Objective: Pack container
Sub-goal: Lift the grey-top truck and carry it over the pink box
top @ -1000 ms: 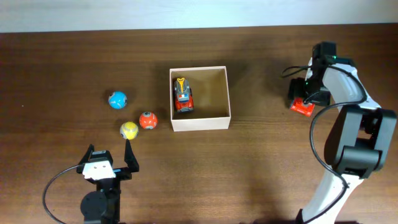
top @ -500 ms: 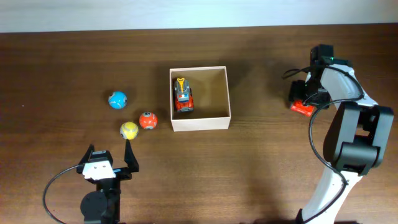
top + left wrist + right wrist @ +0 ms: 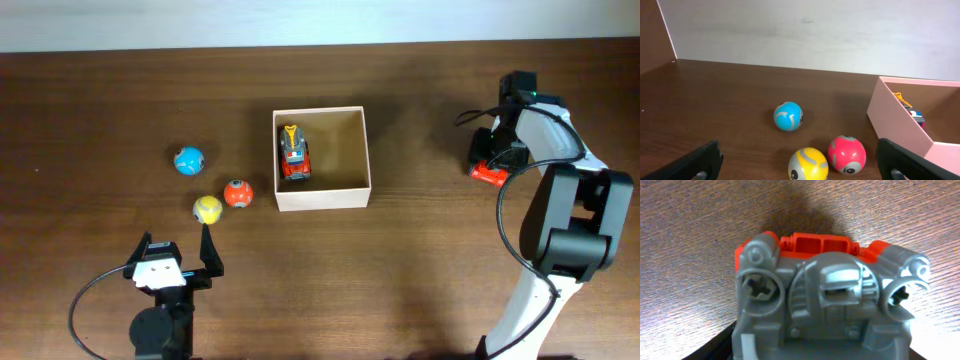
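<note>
Dark wood worktop (image 3: 420,270). Directly on it: cream container (image 3: 322,197) at centre. Left of it, blue ball (image 3: 189,160), yellow ball (image 3: 207,209) and red ball (image 3: 237,193), the red one nearest the box. Red-and-grey toy vehicle (image 3: 488,176) well apart on the right.

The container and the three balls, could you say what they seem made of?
The container looks like thin matte cardboard: flat walls, crisp folded edge. The blue ball, yellow ball and red ball look like smooth plastic, given their slight sheen, though rubber is possible.
</note>
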